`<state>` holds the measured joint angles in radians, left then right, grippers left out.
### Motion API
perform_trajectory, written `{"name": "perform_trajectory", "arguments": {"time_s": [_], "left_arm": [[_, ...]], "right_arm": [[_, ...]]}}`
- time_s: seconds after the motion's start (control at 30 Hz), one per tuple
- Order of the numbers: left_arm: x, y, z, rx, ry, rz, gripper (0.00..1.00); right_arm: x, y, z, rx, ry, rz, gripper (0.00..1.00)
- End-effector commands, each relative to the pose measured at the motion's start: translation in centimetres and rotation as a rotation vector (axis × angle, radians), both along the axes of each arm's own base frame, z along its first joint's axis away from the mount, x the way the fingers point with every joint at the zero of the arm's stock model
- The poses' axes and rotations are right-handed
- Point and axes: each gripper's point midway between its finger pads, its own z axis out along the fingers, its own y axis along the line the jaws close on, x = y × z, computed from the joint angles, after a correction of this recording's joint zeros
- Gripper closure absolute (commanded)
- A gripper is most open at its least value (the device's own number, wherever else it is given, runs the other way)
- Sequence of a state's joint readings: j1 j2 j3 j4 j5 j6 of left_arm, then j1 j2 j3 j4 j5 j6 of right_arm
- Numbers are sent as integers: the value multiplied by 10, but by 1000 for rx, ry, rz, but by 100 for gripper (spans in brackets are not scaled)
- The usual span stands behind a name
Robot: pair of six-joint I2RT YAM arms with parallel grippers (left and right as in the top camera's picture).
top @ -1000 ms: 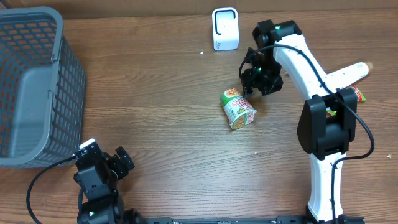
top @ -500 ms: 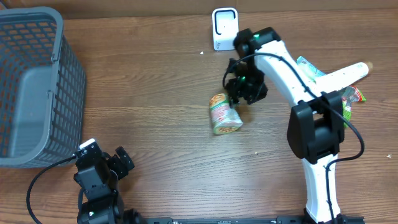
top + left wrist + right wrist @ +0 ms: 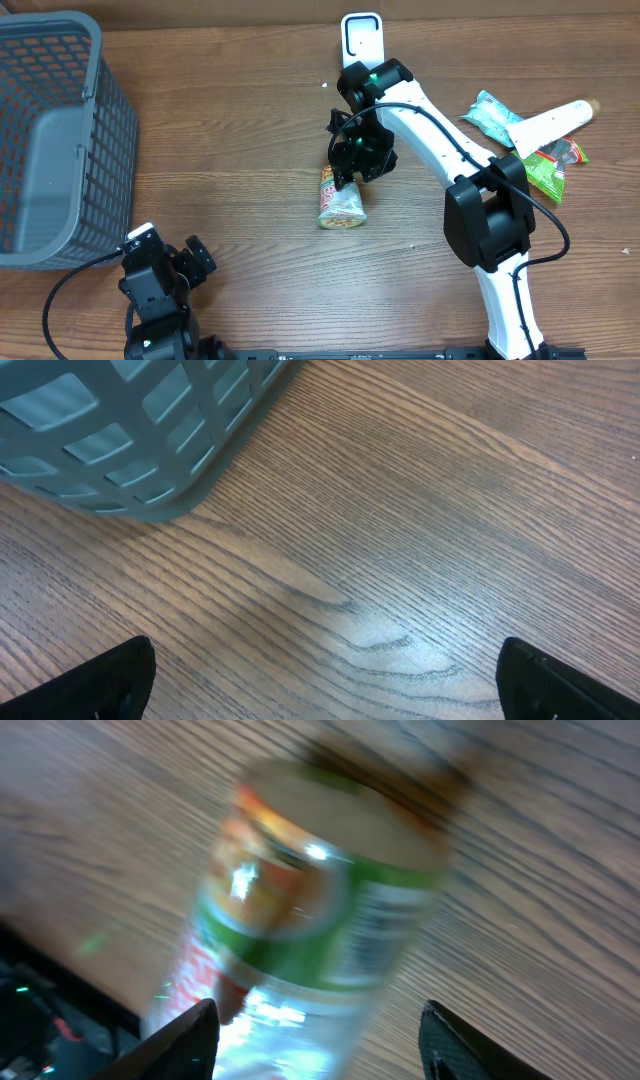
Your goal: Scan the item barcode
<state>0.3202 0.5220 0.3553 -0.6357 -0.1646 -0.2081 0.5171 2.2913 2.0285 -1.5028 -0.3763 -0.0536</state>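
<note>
- Since the earlier frames, the right gripper point(image 3: 348, 172) has swung leftward across the tabletop point(image 3: 230, 120), and the instant noodle cup point(image 3: 342, 197) has travelled with it, ending in front of the barcode scanner point(image 3: 361, 45).
- Key relation: the cup sits on the robot's side of the jaws and the scanner on the far side, well apart from the cup. The cup's long axis runs roughly from the scanner toward the robot, slightly tilted.
- Right jaws straddle the cup and appear to grip its body. The wrist view is motion-blurred, so exact contact is uncertain.
- Left gripper point(image 3: 195, 262) is parked near the robot's edge, jaws spread wide and holding nothing. The right arm is far nearer the cup.
- Cup: tapered cylinder, glossy film wrap with glare, green, red and white print. A fine-print panel faces the wrist camera; no barcode is legible.
- Scanner: white, smooth, rounded housing, upright.
- Tabletop: dark wood grain. Grey plastic mesh basket point(image 3: 95, 60) stands at the left.
</note>
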Motion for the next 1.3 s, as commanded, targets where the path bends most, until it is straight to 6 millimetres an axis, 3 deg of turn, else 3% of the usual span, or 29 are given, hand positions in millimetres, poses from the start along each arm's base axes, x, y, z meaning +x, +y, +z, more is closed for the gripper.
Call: {"name": "perform_trajectory", "arguments": {"time_s": [0.0,0.17,0.5,0.8,0.97,1.1,1.27], "left_arm": [[4,-1,9,0,-29,-4,0],[4,-1,9,0,-29,-4,1],[4,-1,9,0,-29,-4,0],[4,-1,9,0,-29,-4,0],[4,-1,9,0,-29,-4,0],[4,-1,9,0,-29,-4,0],[4,-1,9,0,-29,-4,1]], "right_arm": [[-2,21,21,131,13,-15,31],[1,37,27,220,25,-40,22],[2,58,26,224,-3,-69,23],[-6,75,10,53,-111,-94,23],[6,63,8,33,-170,-42,19],[13,28,8,30,-156,67,9],[10,13,19,243,-57,128,0]]}}
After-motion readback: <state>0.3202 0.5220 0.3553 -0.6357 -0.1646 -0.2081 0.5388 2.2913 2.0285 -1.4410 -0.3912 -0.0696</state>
